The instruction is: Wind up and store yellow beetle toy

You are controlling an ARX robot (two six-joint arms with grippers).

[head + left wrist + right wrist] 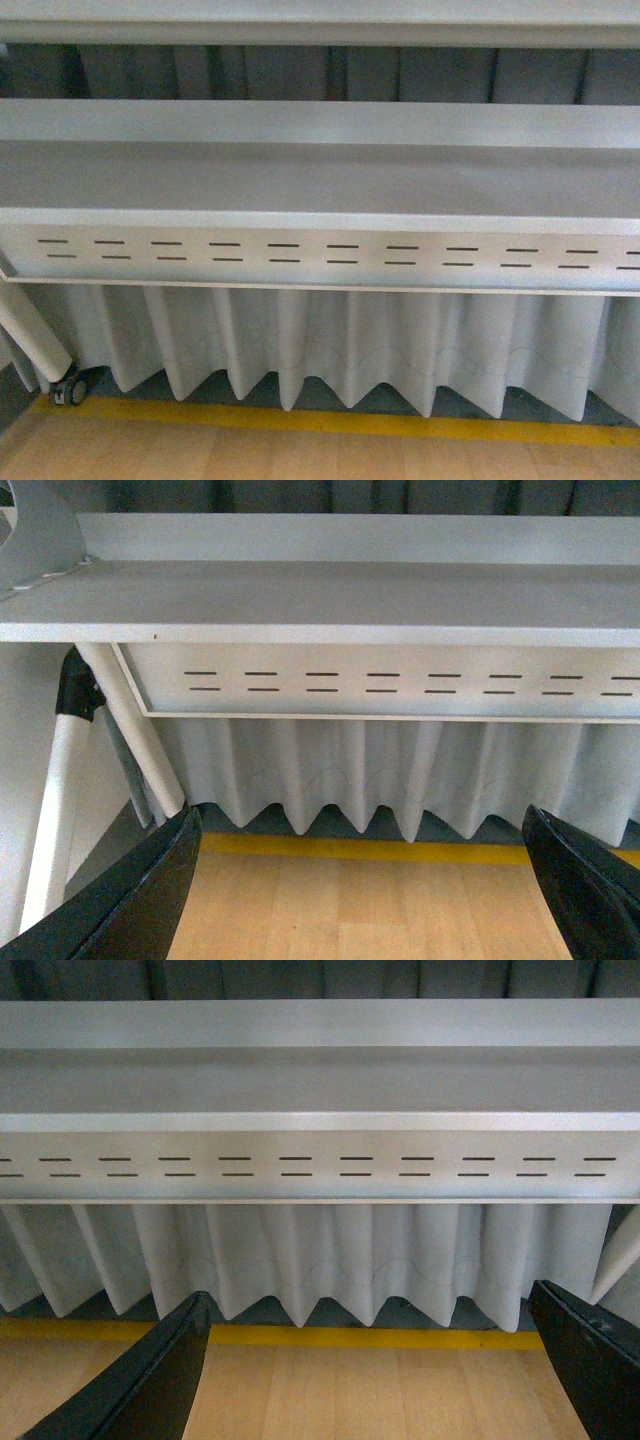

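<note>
The yellow beetle toy is out of view in all three views. My left gripper is open, its black fingers spread wide over bare wooden floor with nothing between them. My right gripper is open too, its dark fingers far apart above the same wood floor and holding nothing. Neither arm shows in the front view.
A grey metal table with a slotted front panel fills the front view. Below it hangs a white pleated curtain. A yellow floor stripe edges the wooden floor. A white table leg with a castor stands at left.
</note>
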